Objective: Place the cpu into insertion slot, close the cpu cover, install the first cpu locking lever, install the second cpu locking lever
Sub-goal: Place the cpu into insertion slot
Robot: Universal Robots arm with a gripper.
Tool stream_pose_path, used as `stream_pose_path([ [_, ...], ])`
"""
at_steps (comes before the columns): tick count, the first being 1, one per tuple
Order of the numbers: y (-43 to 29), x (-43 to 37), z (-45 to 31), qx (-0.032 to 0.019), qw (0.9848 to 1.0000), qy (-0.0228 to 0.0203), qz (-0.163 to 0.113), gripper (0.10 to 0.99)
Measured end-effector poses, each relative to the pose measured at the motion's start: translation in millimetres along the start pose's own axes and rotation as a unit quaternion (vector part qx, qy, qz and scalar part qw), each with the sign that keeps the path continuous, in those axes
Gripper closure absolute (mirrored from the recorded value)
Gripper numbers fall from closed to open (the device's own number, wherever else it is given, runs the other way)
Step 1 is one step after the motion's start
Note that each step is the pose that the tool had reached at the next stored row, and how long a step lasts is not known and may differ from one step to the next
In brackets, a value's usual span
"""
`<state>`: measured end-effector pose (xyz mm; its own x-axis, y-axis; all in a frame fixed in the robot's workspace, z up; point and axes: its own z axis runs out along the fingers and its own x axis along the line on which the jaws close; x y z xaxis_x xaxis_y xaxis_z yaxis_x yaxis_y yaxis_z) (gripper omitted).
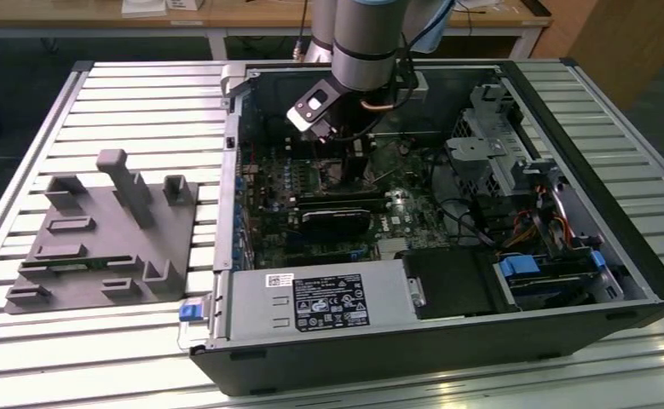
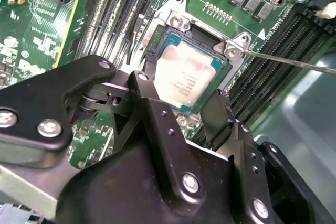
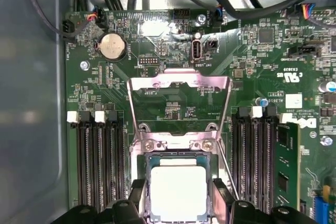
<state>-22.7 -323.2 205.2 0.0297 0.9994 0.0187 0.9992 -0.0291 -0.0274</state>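
- step in hand, as i judge it: the first one, seating the chip. the cpu (image 3: 178, 192) lies flat in the insertion slot (image 2: 231, 52) on the motherboard (image 3: 252, 51), inside the open computer case (image 1: 650, 285).
- the gripper (image 2: 181, 88) hangs right over it, jaws spread a little wider than the chip, one finger on each side. it seems to grip nothing (whether a pad brushes an edge i cannot tell).
- the cpu cover (image 3: 178, 81) stands swung open beyond the socket, bare board showing through its window, so closing is not yet done. a thin locking lever (image 2: 294, 62) sticks out free at one corner.
- the next move, i'd say, calls for the fingers to come away straight and clean, without nudging the chip.
- hidden: the finger bodies cover the near edges of chip and socket in both wrist views. the second lever i can't pick out. in the exterior view the arm blocks the socket.
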Motion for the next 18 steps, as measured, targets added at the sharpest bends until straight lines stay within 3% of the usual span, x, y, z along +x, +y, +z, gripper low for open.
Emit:
stream_pose_path([
  [7,0.0,0.0,-0.4,-0.0001,1.0000,0.0001,0.000,0.486],
  [9,0.0,0.0,-0.4,-0.0001,1.0000,0.0000,0.000,0.616],
  [10,0.0,0.0,-0.4,-0.0001,1.0000,0.0000,0.000,0.616],
  [12,0.0,0.0,-0.5,-0.0001,1.0000,0.0001,0.000,0.729],
  [14,0.0,0.0,-0.5,-0.0001,1.0000,0.0000,0.000,0.729],
  [16,0.0,0.0,-0.6,0.0000,1.0000,0.0000,0.000,0.851],
  [17,0.0,0.0,-0.6,-0.0001,1.0000,0.0000,0.000,0.851],
  [18,0.0,0.0,-0.6,-0.0001,1.0000,0.0000,0.000,0.910],
])
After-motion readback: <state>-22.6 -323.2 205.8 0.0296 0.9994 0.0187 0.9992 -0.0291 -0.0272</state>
